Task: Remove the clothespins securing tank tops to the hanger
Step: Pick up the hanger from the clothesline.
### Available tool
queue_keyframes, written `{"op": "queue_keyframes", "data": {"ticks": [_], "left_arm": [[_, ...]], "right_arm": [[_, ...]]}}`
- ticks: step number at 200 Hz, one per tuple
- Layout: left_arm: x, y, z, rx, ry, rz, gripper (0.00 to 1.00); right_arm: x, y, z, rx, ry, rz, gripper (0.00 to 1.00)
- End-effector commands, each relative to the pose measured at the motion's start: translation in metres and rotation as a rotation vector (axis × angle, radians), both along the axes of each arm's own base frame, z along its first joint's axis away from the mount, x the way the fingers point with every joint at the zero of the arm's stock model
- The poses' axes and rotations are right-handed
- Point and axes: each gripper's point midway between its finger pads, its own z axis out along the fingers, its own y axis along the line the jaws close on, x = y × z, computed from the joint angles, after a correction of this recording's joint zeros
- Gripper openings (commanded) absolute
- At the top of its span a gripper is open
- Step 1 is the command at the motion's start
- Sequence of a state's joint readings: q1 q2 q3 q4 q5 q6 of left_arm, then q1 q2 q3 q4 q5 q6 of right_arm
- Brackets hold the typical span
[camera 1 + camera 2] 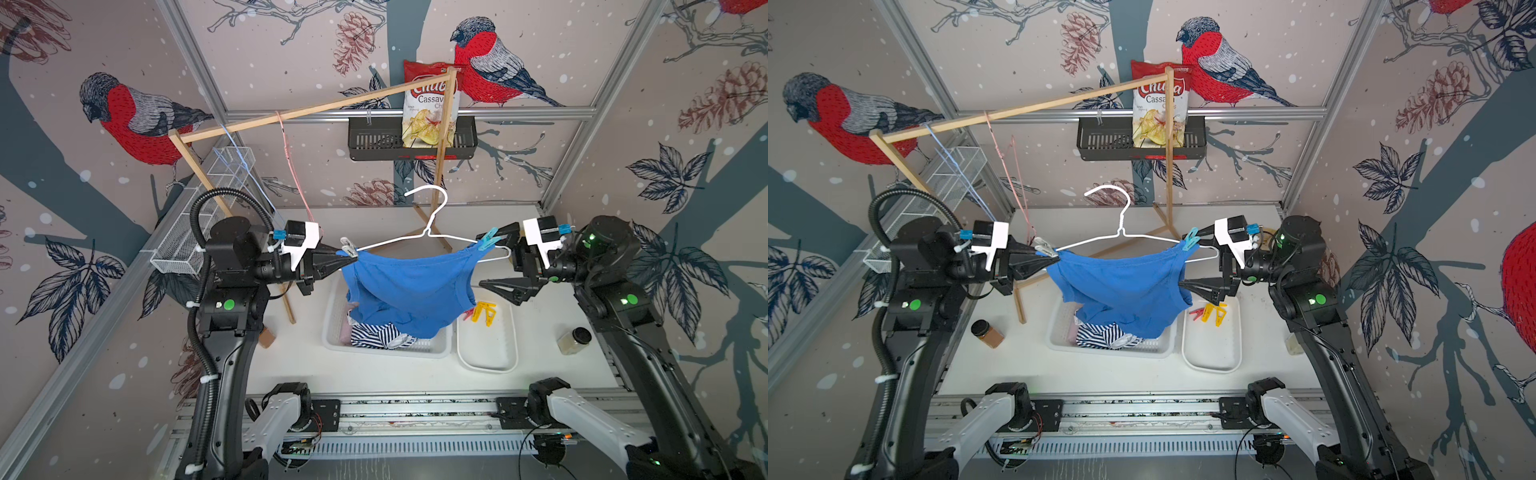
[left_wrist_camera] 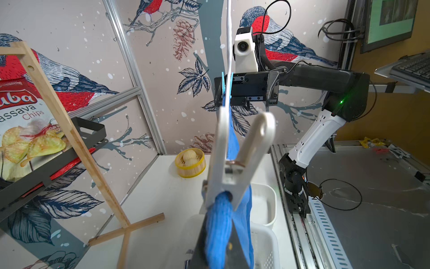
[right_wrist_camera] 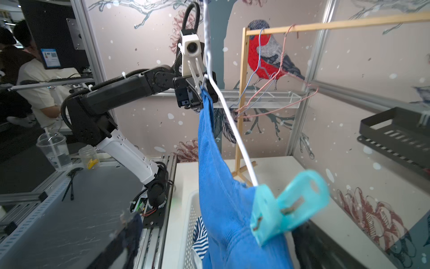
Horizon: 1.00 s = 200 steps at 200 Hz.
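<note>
A white wire hanger [image 1: 432, 232] hangs in mid-air with a bright blue tank top [image 1: 407, 286] [image 1: 1125, 286] pinned to it. A grey clothespin [image 1: 348, 246] [image 2: 235, 158] clips the left end and a teal clothespin [image 1: 490, 240] [image 3: 286, 207] clips the right end. My left gripper [image 1: 353, 259] [image 2: 218, 244] is shut on the bunched blue strap just under the grey clothespin. My right gripper [image 1: 492, 259] [image 3: 216, 244] stands wide open at the right end, one finger by the teal clothespin, the other lower beside the cloth.
Under the hanger a white basket [image 1: 415, 353] holds a striped top [image 1: 382, 336] and a pink one [image 1: 347, 332]. A white tray [image 1: 486, 357] holds yellow clothespins [image 1: 484, 311] and a red one [image 1: 468, 314]. A wooden rack [image 1: 291, 114] stands behind, a jar [image 1: 575, 340] at the right.
</note>
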State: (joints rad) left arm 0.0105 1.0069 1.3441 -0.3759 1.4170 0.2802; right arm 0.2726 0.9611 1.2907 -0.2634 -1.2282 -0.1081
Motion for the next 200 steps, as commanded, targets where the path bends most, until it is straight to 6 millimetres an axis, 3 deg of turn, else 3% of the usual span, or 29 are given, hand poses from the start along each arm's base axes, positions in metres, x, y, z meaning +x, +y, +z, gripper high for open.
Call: {"op": "queue_keyframes", "data": {"ticks": [1, 28, 52, 73, 95, 107, 147, 200], "left_arm": [[0.02, 0.0, 0.016, -0.003, 0.097, -0.016, 0.0], [0.035, 0.001, 0.009, 0.007, 0.147, 0.014, 0.0], [0.024, 0.002, -0.008, 0.002, 0.084, 0.035, 0.0], [0.006, 0.002, -0.013, -0.001, 0.026, 0.058, 0.0], [-0.002, 0.002, -0.001, -0.008, 0.055, 0.071, 0.0], [-0.009, 0.002, -0.006, 0.013, 0.07, 0.067, 0.0], [-0.015, 0.002, -0.008, -0.006, 0.083, 0.071, 0.0], [-0.018, 0.001, -0.002, -0.004, 0.059, 0.046, 0.0]], "right_arm": [[0.025, -0.011, 0.037, 0.057, 0.074, -0.081, 1.0], [0.056, -0.033, 0.062, 0.072, 0.123, -0.138, 1.0], [0.061, -0.034, 0.044, 0.067, 0.102, -0.124, 1.0], [0.05, -0.033, 0.024, 0.041, 0.081, -0.067, 1.0], [0.036, -0.033, 0.03, 0.028, 0.104, 0.003, 1.0], [0.022, -0.033, 0.026, 0.009, 0.093, 0.068, 1.0], [0.002, -0.036, 0.025, 0.006, 0.018, 0.1, 1.0], [0.018, -0.026, 0.033, 0.008, 0.037, 0.13, 0.95]]}}
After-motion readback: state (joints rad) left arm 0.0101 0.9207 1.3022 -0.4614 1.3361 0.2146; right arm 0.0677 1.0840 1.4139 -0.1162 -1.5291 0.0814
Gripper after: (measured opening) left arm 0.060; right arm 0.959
